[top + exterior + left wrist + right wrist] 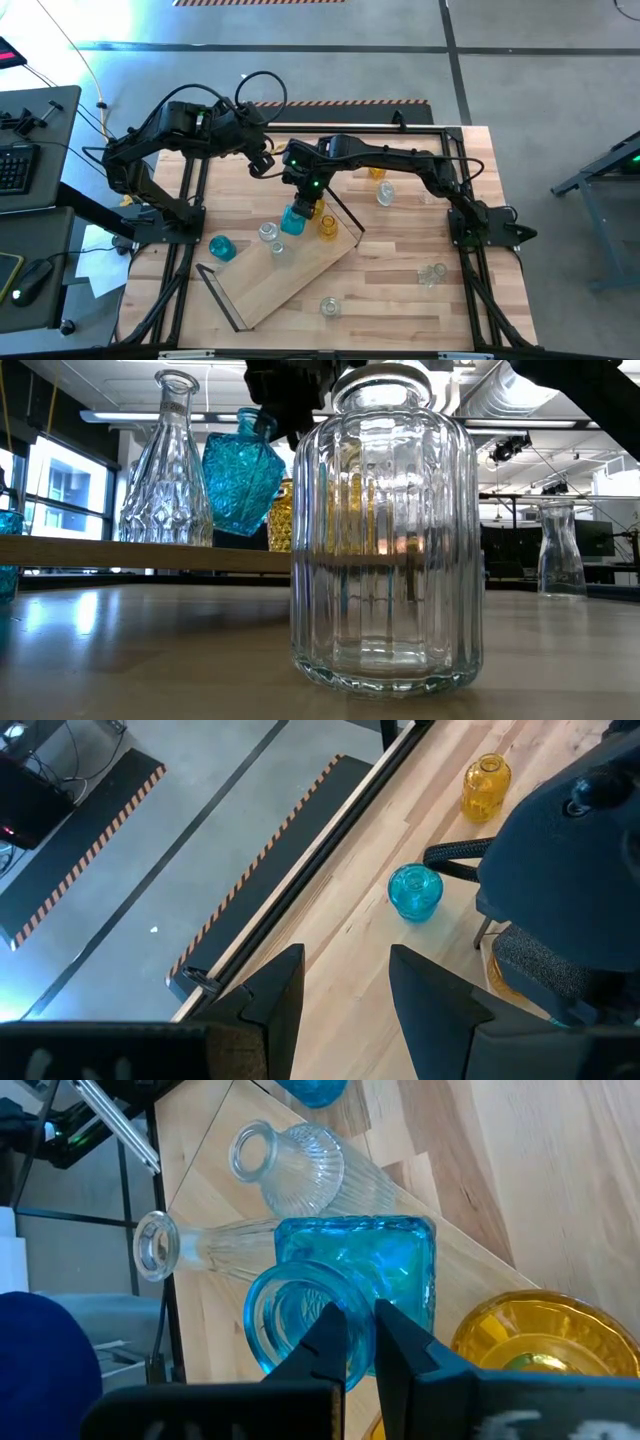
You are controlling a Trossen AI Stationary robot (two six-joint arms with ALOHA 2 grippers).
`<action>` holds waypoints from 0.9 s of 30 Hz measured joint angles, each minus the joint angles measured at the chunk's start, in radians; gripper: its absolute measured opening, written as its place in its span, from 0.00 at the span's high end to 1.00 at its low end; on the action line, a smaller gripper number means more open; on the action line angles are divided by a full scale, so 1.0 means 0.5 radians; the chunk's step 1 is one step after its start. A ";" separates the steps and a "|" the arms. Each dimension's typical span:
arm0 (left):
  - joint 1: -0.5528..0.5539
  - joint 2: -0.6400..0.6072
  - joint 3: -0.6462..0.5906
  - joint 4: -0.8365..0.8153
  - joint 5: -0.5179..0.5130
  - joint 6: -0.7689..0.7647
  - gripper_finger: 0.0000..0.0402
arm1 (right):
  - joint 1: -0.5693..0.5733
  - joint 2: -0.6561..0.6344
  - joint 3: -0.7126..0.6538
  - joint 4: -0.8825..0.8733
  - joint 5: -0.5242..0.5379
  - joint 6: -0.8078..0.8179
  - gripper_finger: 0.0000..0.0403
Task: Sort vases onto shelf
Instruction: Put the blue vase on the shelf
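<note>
The light-wood shelf [290, 280] lies slantwise mid-table. My right gripper [360, 1342] is above its far end, shut on a square teal vase [293, 220], which also shows in the low view [243, 475]. Two amber vases [327, 225] and two clear vases [268, 233] [280, 250] stand on the board. Another teal vase [221, 247] stands on the table left of the shelf. My left gripper [345, 985] hovers open and empty near the table's far edge. My right gripper holds the teal vase by the rim of its mouth [352, 1302], one finger inside the neck and one outside. The fingers come from above, pointing down. The vase hangs tilted, its lower corner [240, 532] just at the board; I cannot tell whether it touches.
Clear vases [385, 193] stand on the table near the front edge [329, 306], at the right [432, 273] and behind the shelf. An amber vase [377, 172] and a round teal vase [415, 892] stand by the far edge, under my right arm.
</note>
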 joint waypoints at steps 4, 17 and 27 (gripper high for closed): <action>0.000 0.000 0.000 0.001 0.000 0.000 0.65 | 0.000 0.000 -0.001 -0.007 0.010 0.001 0.99; -0.002 0.002 0.002 0.005 0.005 -0.018 0.65 | 0.013 0.002 -0.003 0.068 0.122 0.334 0.99; -0.004 0.002 0.004 0.001 0.014 0.000 0.65 | 0.067 0.003 -0.005 0.090 0.205 0.549 0.99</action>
